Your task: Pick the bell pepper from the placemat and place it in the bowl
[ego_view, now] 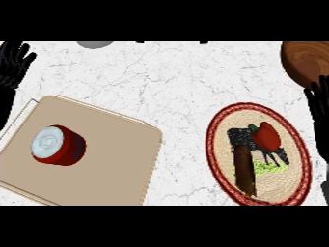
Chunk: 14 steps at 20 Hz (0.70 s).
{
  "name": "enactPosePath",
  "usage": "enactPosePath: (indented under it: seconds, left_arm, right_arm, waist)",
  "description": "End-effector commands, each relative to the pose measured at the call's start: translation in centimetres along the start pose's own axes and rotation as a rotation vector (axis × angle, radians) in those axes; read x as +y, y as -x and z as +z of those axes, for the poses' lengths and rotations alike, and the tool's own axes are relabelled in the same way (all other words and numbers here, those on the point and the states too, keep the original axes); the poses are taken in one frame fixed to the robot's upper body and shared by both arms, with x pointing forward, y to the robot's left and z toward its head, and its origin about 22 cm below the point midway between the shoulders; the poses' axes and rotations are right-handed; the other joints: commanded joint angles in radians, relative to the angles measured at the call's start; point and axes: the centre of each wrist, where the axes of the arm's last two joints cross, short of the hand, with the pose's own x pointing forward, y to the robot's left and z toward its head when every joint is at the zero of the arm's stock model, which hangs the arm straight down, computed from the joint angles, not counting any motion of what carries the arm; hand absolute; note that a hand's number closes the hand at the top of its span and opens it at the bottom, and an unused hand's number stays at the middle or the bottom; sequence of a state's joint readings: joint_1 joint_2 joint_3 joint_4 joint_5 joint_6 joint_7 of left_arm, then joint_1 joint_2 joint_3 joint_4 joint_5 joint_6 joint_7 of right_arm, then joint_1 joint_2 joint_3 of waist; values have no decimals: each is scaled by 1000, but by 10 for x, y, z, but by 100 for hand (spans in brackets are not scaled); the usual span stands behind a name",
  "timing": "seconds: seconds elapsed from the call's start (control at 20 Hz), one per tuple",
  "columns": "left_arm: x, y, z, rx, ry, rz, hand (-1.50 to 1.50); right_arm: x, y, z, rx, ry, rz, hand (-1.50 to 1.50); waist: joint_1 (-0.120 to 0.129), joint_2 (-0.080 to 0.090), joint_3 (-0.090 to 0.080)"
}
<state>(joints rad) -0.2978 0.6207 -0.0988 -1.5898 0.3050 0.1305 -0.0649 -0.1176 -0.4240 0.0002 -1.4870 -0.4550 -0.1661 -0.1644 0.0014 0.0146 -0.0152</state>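
Observation:
A red bell pepper (268,135) with a green stem lies on an oval woven placemat (225,122) with a red rim, at the right of the counter. A brown wooden bowl (315,59) sits at the far right corner, partly cut off by the view's edge. My right hand (328,119) stands open with fingers up at the right edge, just right of the placemat and apart from the pepper. At the left edge my left hand (2,75) rests open, fingers up.
A beige cutting board (110,144) lies at the left with a red can (59,144) with a white lid lying on it. A grey round object (95,44) peeks in at the top edge. White marbled countertop (174,82) lies between board and placemat.

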Motion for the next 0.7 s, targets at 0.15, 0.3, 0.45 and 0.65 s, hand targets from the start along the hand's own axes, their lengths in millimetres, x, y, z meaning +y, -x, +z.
enactPosePath:
  seconds: [0.15, 0.3, 0.45, 0.65]
  left_arm:
    - [-3, 34, 20, 167, -86, 3, 0]
    - [-2, 42, 25, 239, -100, 2, 0]
    - [-21, 63, 40, 343, -177, 20, 0]
    - [-15, 56, 54, 350, -179, 33, 0]
  right_arm:
    - [18, -85, -44, -322, -539, 109, 150]
    - [-23, -141, -54, -370, -545, 713, 150]
    - [-68, -93, -38, -145, -485, 772, -150]
    - [-94, -63, -2, -295, -605, 749, -150]
  waist:
    - [53, -11, 15]
    - [28, -17, -25]
    - [-9, -7, 16]
    - [-7, -18, 17]
